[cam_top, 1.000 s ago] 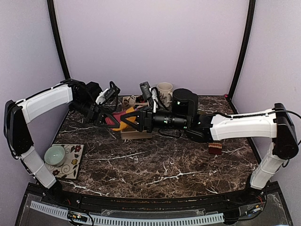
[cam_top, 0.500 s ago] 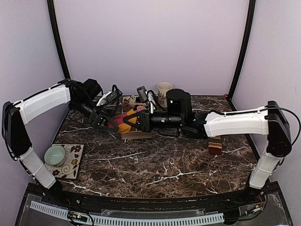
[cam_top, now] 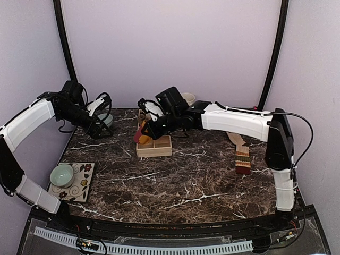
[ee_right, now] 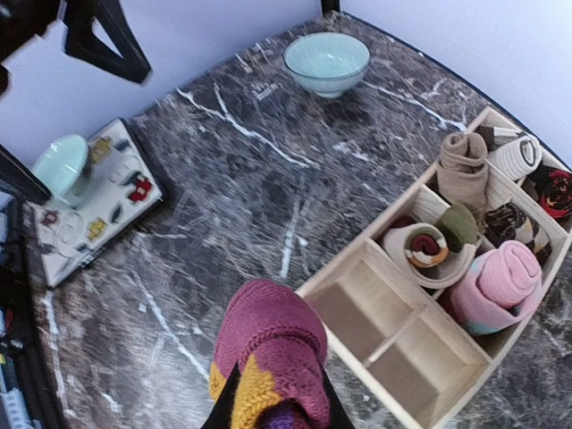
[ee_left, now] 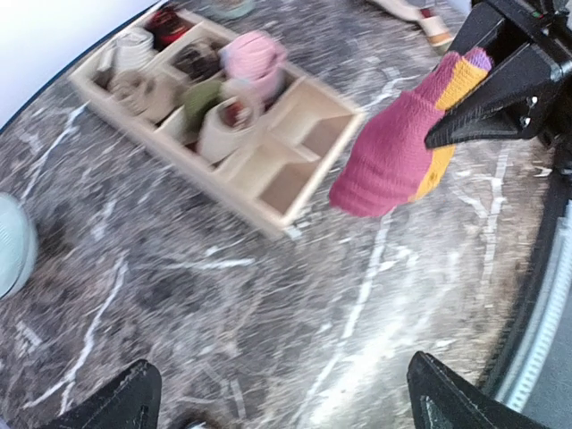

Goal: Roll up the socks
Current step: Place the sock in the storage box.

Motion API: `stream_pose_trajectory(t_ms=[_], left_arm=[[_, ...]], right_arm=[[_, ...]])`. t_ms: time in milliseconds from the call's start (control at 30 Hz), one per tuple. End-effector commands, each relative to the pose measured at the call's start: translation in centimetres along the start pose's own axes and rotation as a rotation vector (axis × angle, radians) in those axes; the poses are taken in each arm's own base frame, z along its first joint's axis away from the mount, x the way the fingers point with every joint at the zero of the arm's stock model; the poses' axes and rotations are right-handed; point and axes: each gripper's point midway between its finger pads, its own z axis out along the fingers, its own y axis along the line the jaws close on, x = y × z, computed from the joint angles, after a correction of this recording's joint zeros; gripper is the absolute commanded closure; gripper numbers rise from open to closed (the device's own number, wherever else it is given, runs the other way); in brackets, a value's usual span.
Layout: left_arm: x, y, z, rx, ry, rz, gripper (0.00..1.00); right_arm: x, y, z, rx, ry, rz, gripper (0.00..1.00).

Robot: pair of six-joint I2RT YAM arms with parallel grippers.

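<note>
Holding a rolled-up knit sock [ee_right: 268, 349], maroon with orange-yellow bits, pinched tight in my right pincer [ee_right: 268, 416] over the dark marble table [ee_right: 223, 179], just beside one end of the pale wooden divided tray [ee_right: 362, 317]. Tray's far compartments hold a fat pink bundle [ee_right: 500, 277], beige rolls [ee_right: 463, 170] and a dark striped one [ee_right: 509, 219]. My left pincer [ee_left: 286, 398] hangs wide open, gripping nothing, well off to the side.
</note>
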Motion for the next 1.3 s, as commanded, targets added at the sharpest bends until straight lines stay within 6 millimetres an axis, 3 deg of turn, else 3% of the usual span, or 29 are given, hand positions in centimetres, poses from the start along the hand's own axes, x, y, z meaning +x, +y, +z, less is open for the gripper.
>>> stream_pose_trajectory(t_ms=[0,133,300,567,1000,1267], left_arm=[[1.8,4.6,-0.1,-0.196,0.031,-0.036,0.01],[1.6,5.2,-0.3,-0.192,0.026,-0.051,0.01],[1.3,4.6,-0.1,-0.153,0.008,-0.040,0.01],[1.5,3.6,0.7,-0.076,0.005,-0.065,0.01],[2.2,3.4,1.4,-0.053,0.018,-0.086,0.01],[2.5,3.1,1.6,-0.041,0.019,-0.099,0.01]], right_arm=[[3.0,-3.6,2.4,0.153,0.179,-0.138,1.00],[4.0,-5.3,4.9,0.187,0.241,-0.180,1.00],[4.5,-6.6,6.1,0.212,0.245,-0.183,1.00],[3.5,-7.4,5.8,0.225,0.188,-0.181,1.00],[-0.4,-8.7,5.2,0.328,0.060,-0.262,1.00],[1.8,-7.7,7.0,0.337,0.141,-0.366,1.00]])
